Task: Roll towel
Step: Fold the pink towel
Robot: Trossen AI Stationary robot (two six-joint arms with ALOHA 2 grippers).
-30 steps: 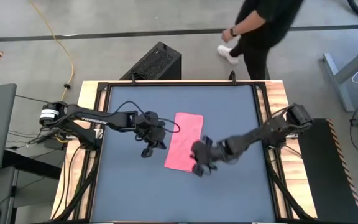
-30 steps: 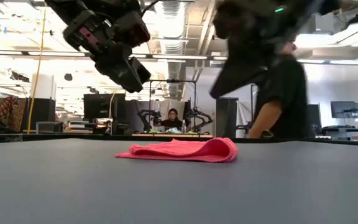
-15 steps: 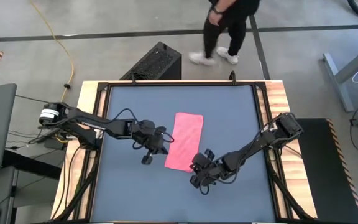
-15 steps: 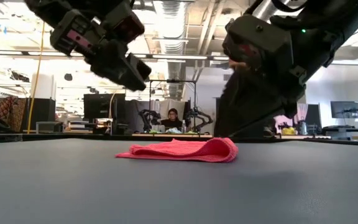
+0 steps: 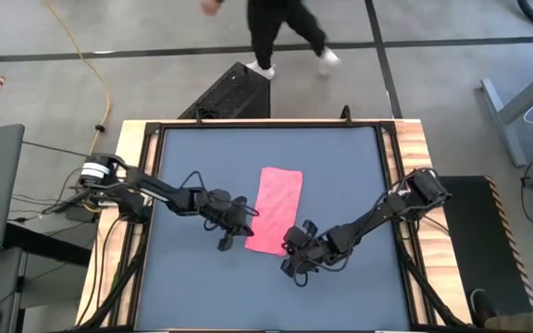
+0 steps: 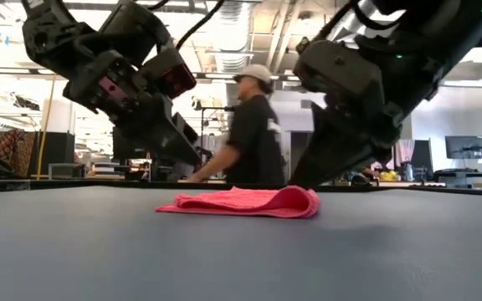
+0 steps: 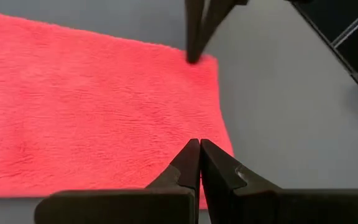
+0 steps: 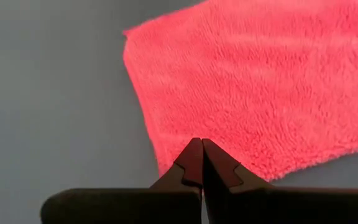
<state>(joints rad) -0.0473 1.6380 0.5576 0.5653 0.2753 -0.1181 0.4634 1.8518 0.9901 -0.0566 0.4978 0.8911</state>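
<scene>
Pink towel [image 5: 275,209] flat, left end effector [image 5: 245,225] and right end effector [image 5: 288,250] closed, empty, at near corners

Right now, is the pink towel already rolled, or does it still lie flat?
Flat, not rolled: the towel lies as a long strip on the table, one end folded over.

Dark grey tabletop [image 5: 340,157] with wooden side edges, pink towel [image 5: 274,208] lying flat near its middle, seemingly folded

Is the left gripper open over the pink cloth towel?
No, the left gripper has its two dark fingers pressed together above the bright pink towel.
</scene>
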